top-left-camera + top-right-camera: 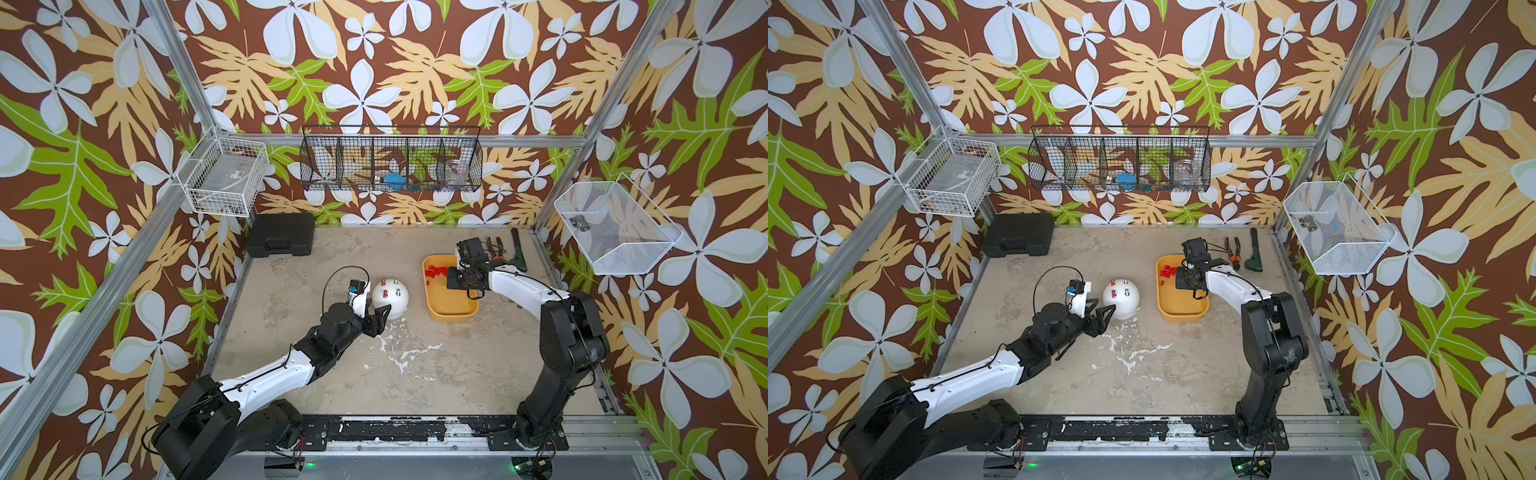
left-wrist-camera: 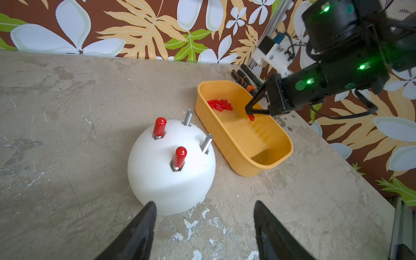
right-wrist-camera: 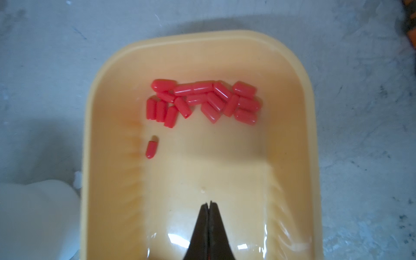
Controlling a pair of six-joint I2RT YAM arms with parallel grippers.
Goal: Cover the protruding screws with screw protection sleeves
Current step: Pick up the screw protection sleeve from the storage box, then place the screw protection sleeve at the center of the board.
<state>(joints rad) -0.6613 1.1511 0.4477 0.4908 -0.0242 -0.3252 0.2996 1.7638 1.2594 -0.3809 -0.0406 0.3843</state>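
Over the yellow tray (image 2: 245, 166) just right of the worktop's middle, right gripper (image 2: 248, 110) pinches one red sleeve (image 2: 251, 117), evidently for the two bare screws (image 2: 188, 117) on the white dome (image 2: 157, 180); left gripper (image 2: 204, 202) stands open and empty beside the dome, likely to steady it.

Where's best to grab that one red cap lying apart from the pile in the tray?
I'd pinch the lone cap across its middle, straight down from above: it lies flat on the tray floor, clear of the pile, both long sides exposed.
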